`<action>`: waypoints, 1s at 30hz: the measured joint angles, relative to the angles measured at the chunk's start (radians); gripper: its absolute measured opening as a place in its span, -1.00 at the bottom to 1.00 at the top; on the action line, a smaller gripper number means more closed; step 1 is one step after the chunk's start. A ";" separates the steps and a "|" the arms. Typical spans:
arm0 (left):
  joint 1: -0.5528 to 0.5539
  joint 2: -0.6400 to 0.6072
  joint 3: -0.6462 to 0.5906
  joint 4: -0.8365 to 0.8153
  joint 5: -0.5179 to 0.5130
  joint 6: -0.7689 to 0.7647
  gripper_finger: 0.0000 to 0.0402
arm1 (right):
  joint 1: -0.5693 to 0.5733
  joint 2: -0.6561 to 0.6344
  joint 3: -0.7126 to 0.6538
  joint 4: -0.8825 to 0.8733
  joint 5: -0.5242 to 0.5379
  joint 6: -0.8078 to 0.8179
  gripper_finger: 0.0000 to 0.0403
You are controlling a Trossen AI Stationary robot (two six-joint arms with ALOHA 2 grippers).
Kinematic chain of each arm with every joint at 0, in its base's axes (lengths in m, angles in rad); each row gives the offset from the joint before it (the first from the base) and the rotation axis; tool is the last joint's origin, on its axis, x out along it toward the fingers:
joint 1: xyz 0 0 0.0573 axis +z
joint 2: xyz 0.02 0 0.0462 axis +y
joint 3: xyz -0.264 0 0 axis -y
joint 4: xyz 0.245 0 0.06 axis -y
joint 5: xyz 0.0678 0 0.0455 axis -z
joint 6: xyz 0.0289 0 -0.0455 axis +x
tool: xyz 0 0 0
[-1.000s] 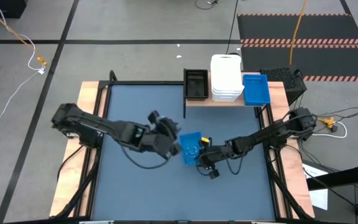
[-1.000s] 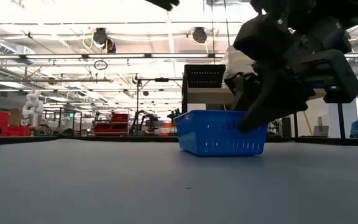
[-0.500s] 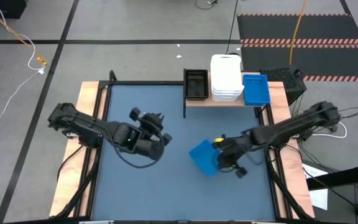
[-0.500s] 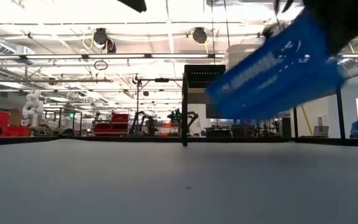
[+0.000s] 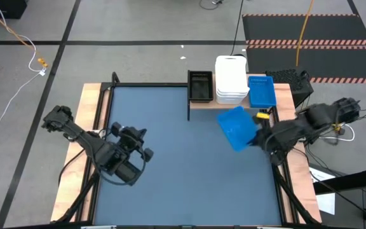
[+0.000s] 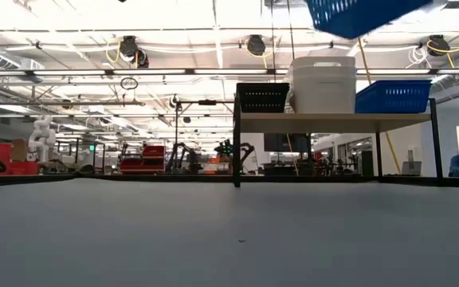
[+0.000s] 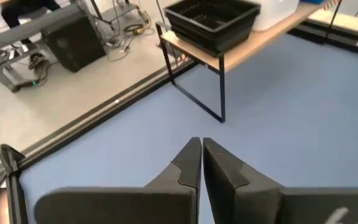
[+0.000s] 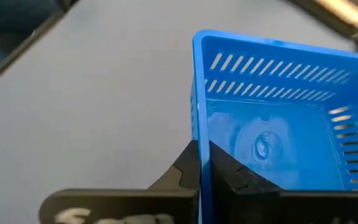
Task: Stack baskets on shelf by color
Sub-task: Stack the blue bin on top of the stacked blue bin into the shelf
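Blue basket now aloft near shelf

Shelf stands at the table's far edge. On it, side by side: 1 black basket, a white stack, 1 blue basket.

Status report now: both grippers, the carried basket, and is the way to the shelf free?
Right gripper shut on blue basket, lifted near shelf. Left gripper shut, empty, parked left. Nothing in the way.
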 joint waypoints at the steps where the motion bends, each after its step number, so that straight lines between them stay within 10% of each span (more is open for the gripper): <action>1: -0.001 -0.001 -0.001 -0.001 -0.006 -0.004 -0.92 | 0.000 -0.005 0.023 -0.007 0.016 -0.001 -1.00; 11: 0.008 -0.001 -0.008 -0.001 -0.007 -0.007 -0.93 | -0.056 0.009 0.172 -0.422 0.495 0.004 -1.00; 19: 0.035 -0.001 -0.008 0.031 -0.004 0.014 -0.93 | -0.230 0.010 0.159 -0.405 0.642 0.041 -1.00; 30: 0.079 0.005 -0.034 0.073 0.019 0.081 -0.89 | -0.605 0.034 0.158 -0.412 0.425 -0.238 -1.00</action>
